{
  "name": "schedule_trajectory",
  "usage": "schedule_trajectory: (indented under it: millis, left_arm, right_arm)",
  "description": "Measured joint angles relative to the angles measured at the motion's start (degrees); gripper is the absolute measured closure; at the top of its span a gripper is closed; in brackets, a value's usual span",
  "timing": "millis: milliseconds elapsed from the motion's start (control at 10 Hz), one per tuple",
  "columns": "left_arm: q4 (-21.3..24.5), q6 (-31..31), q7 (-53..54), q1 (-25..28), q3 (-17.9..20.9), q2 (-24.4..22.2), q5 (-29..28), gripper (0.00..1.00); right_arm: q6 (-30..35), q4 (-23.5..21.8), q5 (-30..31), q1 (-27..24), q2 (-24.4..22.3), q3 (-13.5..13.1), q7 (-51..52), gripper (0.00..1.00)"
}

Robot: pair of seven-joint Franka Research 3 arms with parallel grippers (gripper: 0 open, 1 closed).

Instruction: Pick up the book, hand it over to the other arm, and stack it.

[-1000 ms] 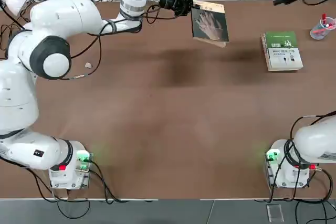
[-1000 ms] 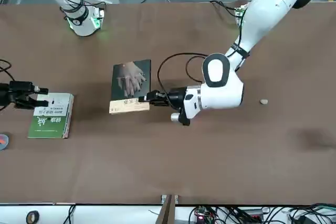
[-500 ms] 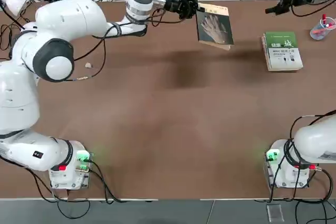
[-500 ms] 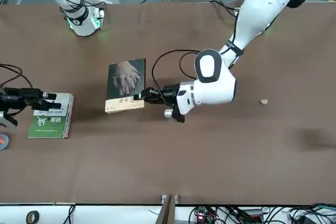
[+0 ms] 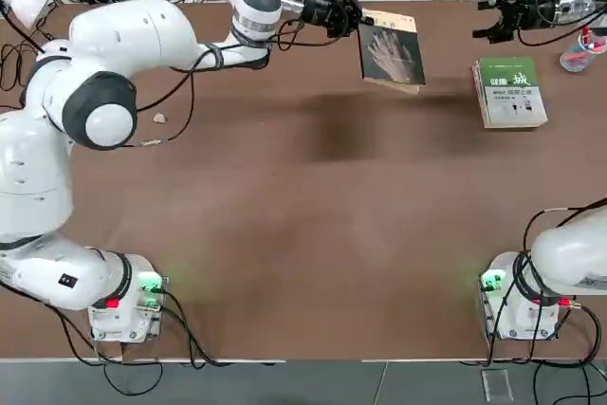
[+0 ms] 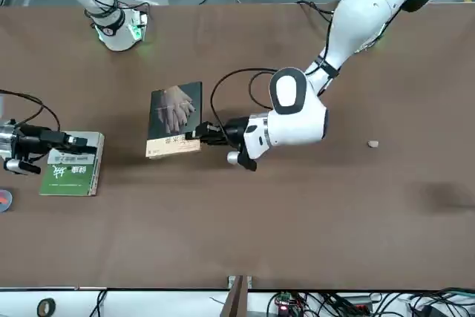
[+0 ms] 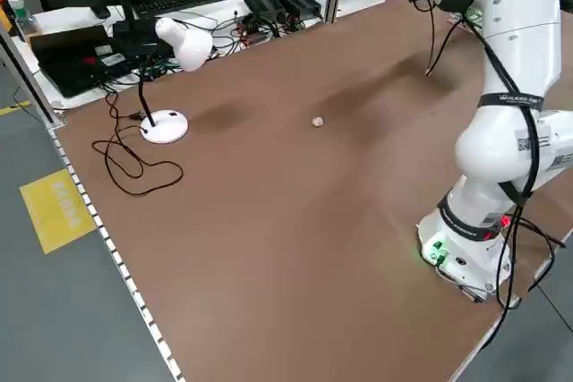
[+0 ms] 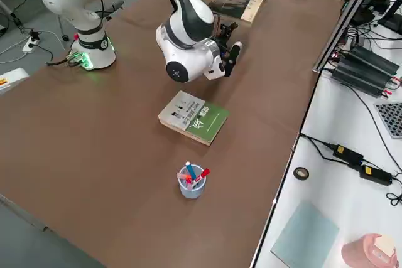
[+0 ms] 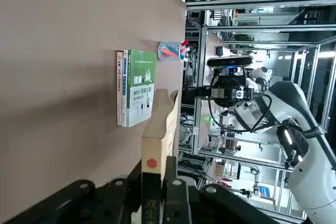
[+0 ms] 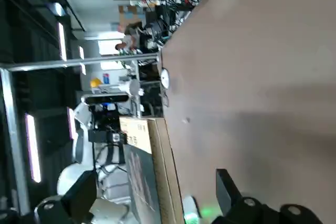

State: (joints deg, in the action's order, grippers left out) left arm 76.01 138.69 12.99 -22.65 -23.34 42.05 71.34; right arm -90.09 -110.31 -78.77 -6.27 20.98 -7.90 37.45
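**Handover approaching: thin grip, narrow margin**

Carried a little further toward the robot's right since a second ago, the book point(image 5: 391, 52) is held clear of the table point(image 5: 313, 215), between the far centre and the green-and-white book point(image 5: 511, 92). The right gripper point(image 5: 491, 22) has meanwhile been brought inward from the far right corner and is now poised near the far edge, just beyond the green-and-white book.

The left gripper point(image 5: 353, 20) is clamped on the book at its spine side, so that most of the cover is cantilevered away from the fingers. The right gripper's fingers are spread wide, with nothing between them.

Several failures are judged possible. The thin paperback could be pivoted or slipped in the pinch if it is nudged by an incoming finger. The free edge could be missed if the two grippers are not aligned; the book's tilt appears slight, though it cannot be read with certainty. A release before the second grasp is secured would let it be dropped.
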Motion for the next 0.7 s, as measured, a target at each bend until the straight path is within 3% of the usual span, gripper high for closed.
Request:
schedule_trajectory:
  millis: [700]
  left_arm:
    - [-1.01, 0.07, 0.0, -0.03, 0.01, 0.16, 2.64, 0.98]
  right_arm:
    - [0.87, -3.48, -4.53, 3.64, 0.0, 0.34, -4.09, 0.0]
